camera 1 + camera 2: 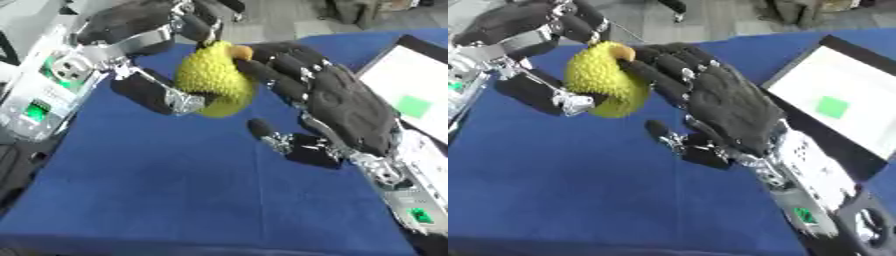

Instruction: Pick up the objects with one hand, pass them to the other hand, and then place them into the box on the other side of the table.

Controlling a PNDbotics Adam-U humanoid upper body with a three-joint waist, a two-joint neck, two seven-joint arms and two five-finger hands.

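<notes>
Desk [175,190]: blue cloth. My right hand [350,107]: above mid-desk, fingers [271,67] curled against the yellow bumpy fruit [214,80]. My left hand [131,30]: beyond it, fingers grasping the same fruit, held aloft. White box [842,105]: right edge.

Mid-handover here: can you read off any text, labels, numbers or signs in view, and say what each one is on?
No readable text anywhere.
White box at right: a plain green square, no lettering.
Arm housings: green patches, too blurred to read.
Bumpy yellow fruit, held between left hand and right hand above the blue tablecloth: no label.
</notes>
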